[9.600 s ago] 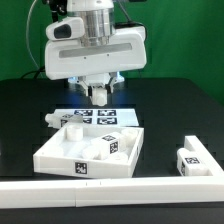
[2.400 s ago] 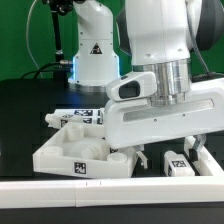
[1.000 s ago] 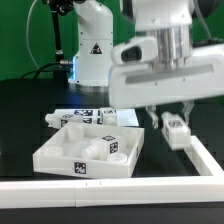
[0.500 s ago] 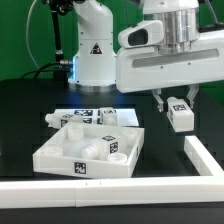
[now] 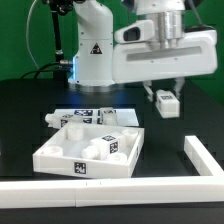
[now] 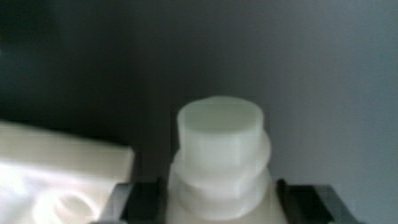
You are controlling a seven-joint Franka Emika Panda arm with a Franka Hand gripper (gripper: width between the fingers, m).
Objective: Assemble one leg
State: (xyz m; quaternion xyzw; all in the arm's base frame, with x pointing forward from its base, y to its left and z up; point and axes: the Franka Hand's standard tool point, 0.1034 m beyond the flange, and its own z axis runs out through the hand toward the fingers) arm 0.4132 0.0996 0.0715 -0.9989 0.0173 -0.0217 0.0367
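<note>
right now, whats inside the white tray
Inside the tray lie rounded white pieces, about five, one of them tagged. Its near wall hides only a thin front strip of the floor. The leg is not inside: the claw holds it raised, to the exterior view's right.

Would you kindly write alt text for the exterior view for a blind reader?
Jaws shut on the leg hold it above the black table, at the exterior view's right. A white tray-like piece with small parts lies at the exterior view's left, the marker board behind it.
</note>
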